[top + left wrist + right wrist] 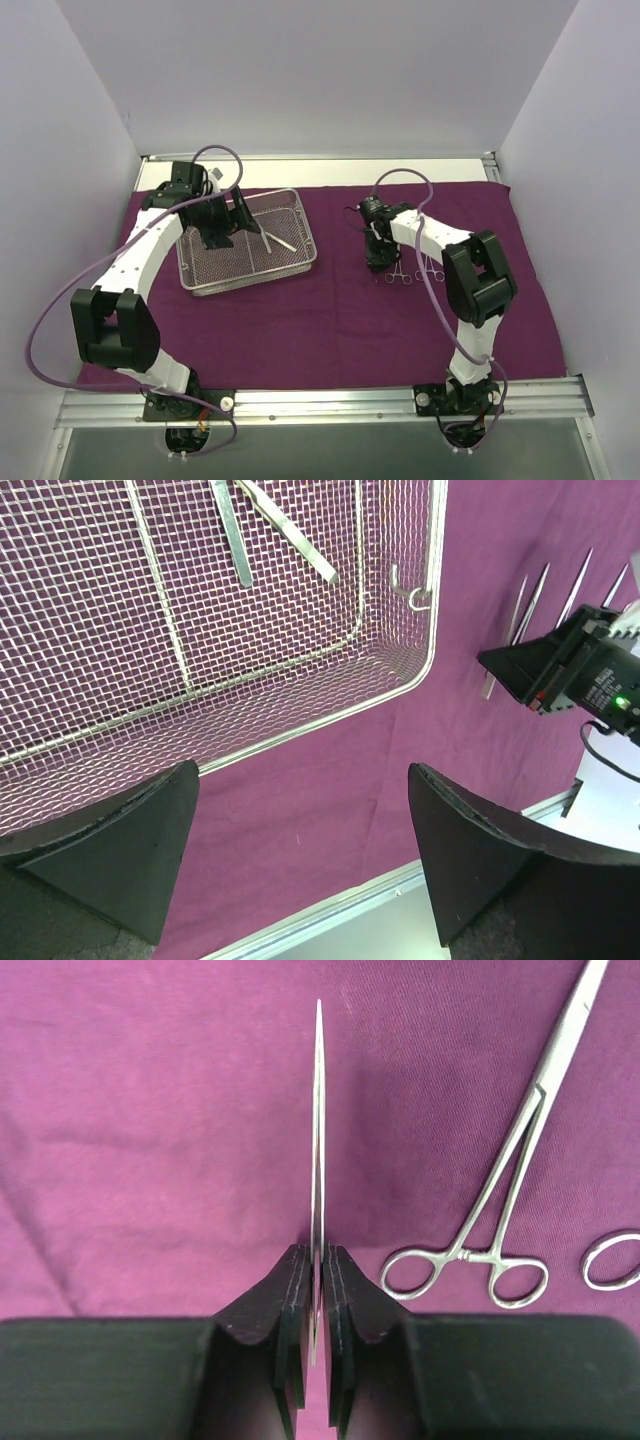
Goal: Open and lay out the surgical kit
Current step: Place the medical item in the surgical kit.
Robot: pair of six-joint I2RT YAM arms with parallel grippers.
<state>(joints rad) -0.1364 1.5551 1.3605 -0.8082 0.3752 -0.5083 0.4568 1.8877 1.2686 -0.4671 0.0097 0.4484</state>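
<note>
The dark purple cloth (330,320) lies spread flat over the table. The silver wire-mesh tray (250,281) sits on its left part and holds two tweezers (278,240); the left wrist view shows them in the tray (288,532). My left gripper (226,232) hovers over the tray's far side, open and empty (300,850). My right gripper (378,256) is low over the cloth's middle, shut on thin silver tweezers (317,1130) seen edge-on (316,1260). Scissor-handled forceps (505,1180) lie on the cloth just to its right (400,274).
A second forceps ring (612,1260) shows at the right edge, beside the first pair (432,270). Several thin instruments (530,600) lie on the cloth past the tray's corner. A metal rail (330,403) runs along the near edge. White walls enclose three sides.
</note>
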